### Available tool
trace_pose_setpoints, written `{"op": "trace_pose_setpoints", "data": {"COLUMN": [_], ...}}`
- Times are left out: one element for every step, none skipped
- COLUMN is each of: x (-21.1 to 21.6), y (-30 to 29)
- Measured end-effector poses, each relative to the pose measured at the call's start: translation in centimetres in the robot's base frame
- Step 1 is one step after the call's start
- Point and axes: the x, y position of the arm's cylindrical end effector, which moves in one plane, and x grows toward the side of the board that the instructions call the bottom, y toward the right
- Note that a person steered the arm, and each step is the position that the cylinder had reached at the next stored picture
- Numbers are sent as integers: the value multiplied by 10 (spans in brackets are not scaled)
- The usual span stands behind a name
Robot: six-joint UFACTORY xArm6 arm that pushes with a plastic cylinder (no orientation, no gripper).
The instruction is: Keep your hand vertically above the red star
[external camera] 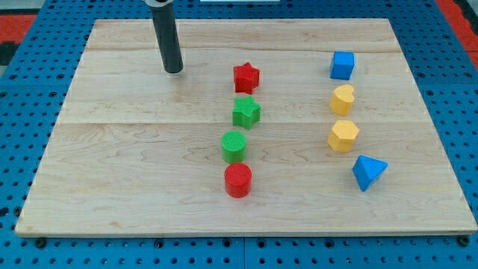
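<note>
My tip (173, 71) rests on the light wooden surface (134, 164), gripping nothing, with the red plastic star (246, 76) well apart toward the view's right.

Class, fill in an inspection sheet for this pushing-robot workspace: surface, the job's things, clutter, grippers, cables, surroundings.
Surface: wooden board, pale, flat.
Job's things: red star, upright, apart from my tip, which stands to the view's left of it.
Clutter: green star, green cylinder, red cylinder; blue cube, two yellow blocks, blue wedge.
Grippers: nothing seen; rod only.
Cables: nothing seen.
Surroundings: blue perforated base.
</note>
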Motion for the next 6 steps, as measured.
{"op": "trace_pose_setpoints", "data": {"x": [0,0,0,-4,-26,-41], "y": [0,3,10,35,69,89]}}
